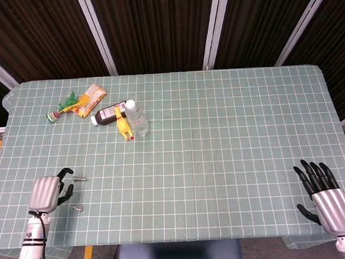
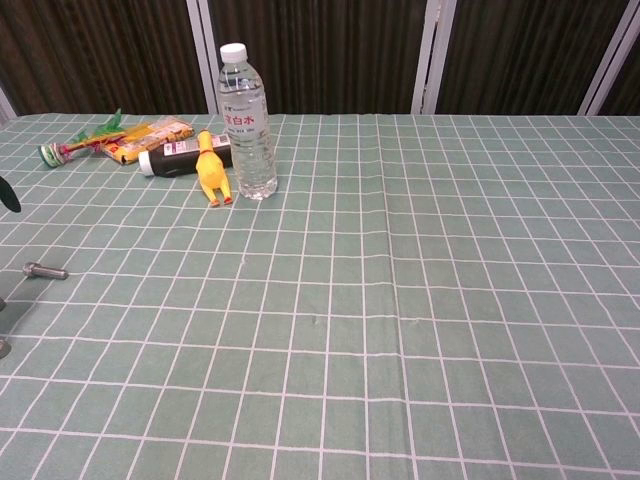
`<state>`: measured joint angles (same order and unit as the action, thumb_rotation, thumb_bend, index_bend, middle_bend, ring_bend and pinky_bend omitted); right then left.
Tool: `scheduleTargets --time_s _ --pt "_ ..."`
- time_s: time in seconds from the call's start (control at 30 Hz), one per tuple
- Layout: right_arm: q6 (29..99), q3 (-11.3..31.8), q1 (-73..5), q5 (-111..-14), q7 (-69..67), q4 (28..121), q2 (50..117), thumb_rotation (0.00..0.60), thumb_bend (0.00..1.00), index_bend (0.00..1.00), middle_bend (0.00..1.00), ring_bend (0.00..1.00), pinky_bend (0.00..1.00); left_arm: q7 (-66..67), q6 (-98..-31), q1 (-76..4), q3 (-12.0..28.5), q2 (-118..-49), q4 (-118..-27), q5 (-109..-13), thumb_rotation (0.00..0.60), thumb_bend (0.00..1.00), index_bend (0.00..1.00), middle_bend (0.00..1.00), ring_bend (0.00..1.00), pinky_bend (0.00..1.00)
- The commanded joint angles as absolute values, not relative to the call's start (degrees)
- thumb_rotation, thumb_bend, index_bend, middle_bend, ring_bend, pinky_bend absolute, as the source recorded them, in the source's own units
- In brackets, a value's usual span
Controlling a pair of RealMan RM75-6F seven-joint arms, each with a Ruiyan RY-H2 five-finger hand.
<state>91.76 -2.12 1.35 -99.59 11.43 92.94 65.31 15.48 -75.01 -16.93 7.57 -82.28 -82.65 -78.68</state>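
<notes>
My left hand (image 1: 46, 193) hovers near the table's front left corner, its silver back turned up and its dark fingers (image 1: 62, 172) loosely bent, holding nothing. One fingertip (image 2: 6, 195) shows at the left edge of the chest view. A steel bolt (image 1: 79, 179) (image 2: 45, 270) lies just right of the hand. A smaller bolt (image 1: 77, 207) (image 2: 3, 347) lies nearer the front edge. My right hand (image 1: 324, 195) hovers over the front right corner with fingers spread and empty.
At the back left stand a clear water bottle (image 1: 137, 118) (image 2: 247, 120), a yellow rubber chicken (image 1: 123, 126) (image 2: 211, 168), a dark bottle lying flat (image 1: 107, 114), an orange snack packet (image 1: 90, 99) and a green toy (image 1: 64, 106). A green checked cloth (image 1: 220, 138) covers the table.
</notes>
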Motion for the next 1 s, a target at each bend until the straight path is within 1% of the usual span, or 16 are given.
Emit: scheduleTargets --time_s 0.03,0.1,0.23,0.33,0.47,0.57,0.8,1.0 --pt "91.81 -2.12 1.36 -99.59 11.38 92.95 65.26 0.600 0.28 0.00 0.00 0.00 0.00 46.34 -73.97 -22.17 9.60 -86.46 -87.87 -70.23 0.600 0.41 0.39 1.00 1.00 1.00" --pt "91.88 -2.11 1.37 -99.59 11.27 92.97 65.20 0.600 0.28 0.00 0.00 0.00 0.00 53.51 -74.69 -23.05 10.23 -88.19 -89.13 -67.03 0.600 0.41 0.39 1.00 1.00 1.00" --pt "91.89 -2.20 1.35 -99.69 10.83 93.01 64.94 0.600 0.28 0.00 0.00 0.00 0.00 62.14 -74.41 -25.02 11.67 -90.04 -92.76 -60.12 0.600 0.41 0.38 1.00 1.00 1.00" --pt "91.64 -2.29 1.23 -99.73 10.54 93.00 64.77 0.600 0.28 0.00 0.00 0.00 0.00 64.83 -74.17 -26.50 12.03 -91.28 -93.50 -57.28 0.600 0.41 0.37 1.00 1.00 1.00" --pt "91.73 -2.31 1.22 -99.78 10.24 93.07 64.56 0.600 0.28 0.00 0.00 0.00 0.00 68.84 -75.45 -28.09 11.65 -93.60 -91.69 -54.86 0.600 0.41 0.37 1.00 1.00 1.00" --pt "91.99 -2.28 1.29 -99.81 9.93 93.09 64.46 0.600 0.28 0.00 0.00 0.00 0.00 70.51 -76.12 -29.07 11.64 -95.23 -90.09 -53.02 0.600 0.41 0.39 1.00 1.00 1.00" --pt "91.94 -2.30 1.24 -99.82 9.63 93.04 64.33 0.600 0.28 0.00 0.00 0.00 0.00 70.15 -76.51 -30.37 10.34 -96.78 -86.69 -52.83 0.600 0.41 0.44 1.00 1.00 1.00" --pt "92.37 -2.39 1.39 -100.12 9.31 93.05 64.17 0.600 0.28 0.00 0.00 0.00 0.00 70.36 -76.90 -30.44 8.69 -97.03 -84.82 -52.11 0.600 0.41 0.43 1.00 1.00 1.00"
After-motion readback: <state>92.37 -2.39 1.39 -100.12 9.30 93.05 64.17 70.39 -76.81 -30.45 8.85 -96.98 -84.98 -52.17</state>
